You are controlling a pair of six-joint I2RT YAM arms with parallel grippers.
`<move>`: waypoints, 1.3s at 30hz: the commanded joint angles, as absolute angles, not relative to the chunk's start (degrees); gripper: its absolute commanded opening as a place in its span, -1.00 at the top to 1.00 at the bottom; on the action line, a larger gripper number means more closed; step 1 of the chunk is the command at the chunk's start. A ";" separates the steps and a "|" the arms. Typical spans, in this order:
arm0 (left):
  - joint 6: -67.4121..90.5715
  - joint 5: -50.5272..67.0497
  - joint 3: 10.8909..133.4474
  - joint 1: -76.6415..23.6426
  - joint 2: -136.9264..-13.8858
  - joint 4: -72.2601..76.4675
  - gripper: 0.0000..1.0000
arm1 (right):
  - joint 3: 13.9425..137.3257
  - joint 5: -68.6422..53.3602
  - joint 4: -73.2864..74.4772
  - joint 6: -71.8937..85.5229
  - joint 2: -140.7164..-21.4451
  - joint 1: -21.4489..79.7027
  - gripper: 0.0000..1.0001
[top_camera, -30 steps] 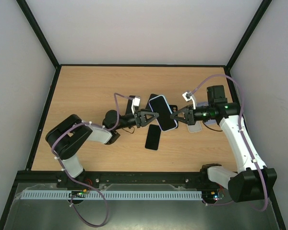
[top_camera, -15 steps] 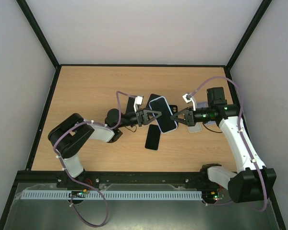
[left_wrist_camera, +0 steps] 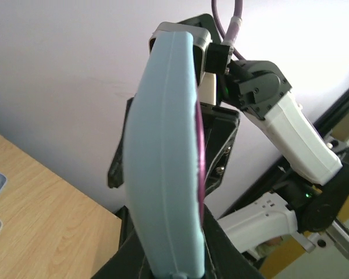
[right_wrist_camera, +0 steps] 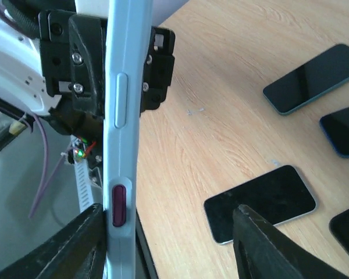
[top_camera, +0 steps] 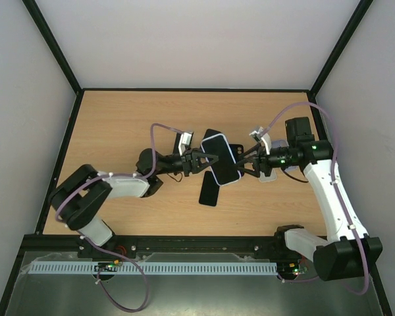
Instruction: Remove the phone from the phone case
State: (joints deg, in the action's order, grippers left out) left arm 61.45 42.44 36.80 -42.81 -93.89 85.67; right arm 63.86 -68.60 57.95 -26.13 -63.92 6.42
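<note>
The phone [top_camera: 222,158] shows its dark screen inside the light blue phone case [top_camera: 215,133], held up above the table between both arms. My left gripper [top_camera: 210,162] is shut on the case's left edge. In the left wrist view the case [left_wrist_camera: 163,163] stands edge-on between my left gripper's [left_wrist_camera: 170,247] jaws, with the phone's magenta rim [left_wrist_camera: 201,145] peeking out. My right gripper [top_camera: 242,164] is open at the case's right edge. In the right wrist view the case [right_wrist_camera: 123,116] runs along the left finger [right_wrist_camera: 75,247] of my right gripper [right_wrist_camera: 168,244], while the other finger [right_wrist_camera: 267,247] stands well apart.
A bare black phone [top_camera: 210,189] lies on the wooden table [top_camera: 118,125] just below the held case. Several more dark phones [right_wrist_camera: 317,78] lie behind the held case and the left gripper, one close to my right finger [right_wrist_camera: 262,200]. Black frame rails border the table.
My right gripper has opened and let go of the case's right edge. My left gripper closed fully on the case and keeps it; the left arm stretched out and the case shifted slightly left.
</note>
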 commanded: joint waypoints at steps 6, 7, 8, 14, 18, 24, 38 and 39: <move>43.40 54.51 41.68 -41.37 -81.78 65.82 0.87 | 63.27 -59.44 73.74 -55.07 -59.34 6.82 -0.16; 41.60 55.04 42.33 -41.39 -81.14 63.03 0.87 | 62.31 -59.31 73.74 -56.00 -58.00 7.20 -0.14; 39.19 55.02 42.93 -41.40 -80.21 59.65 0.88 | 61.60 -59.12 73.78 -57.13 -56.78 7.80 -0.13; 30.22 55.64 47.15 -41.97 -77.61 45.00 0.93 | 58.14 -60.90 70.65 -58.45 -51.84 8.87 0.02; 28.31 56.11 48.37 -42.74 -77.35 42.41 0.94 | 57.89 -63.75 69.19 -56.18 -52.89 9.13 0.11; 28.73 56.66 48.43 -43.57 -77.92 43.30 0.95 | 56.74 -66.02 66.99 -53.34 -54.40 9.27 0.17; 30.22 56.90 48.82 -44.60 -79.12 45.65 0.95 | 54.56 -65.42 63.95 -50.27 -53.62 9.39 0.22; 30.21 56.83 48.86 -44.64 -79.25 45.76 0.95 | 54.70 -65.61 64.21 -50.68 -53.69 9.40 0.22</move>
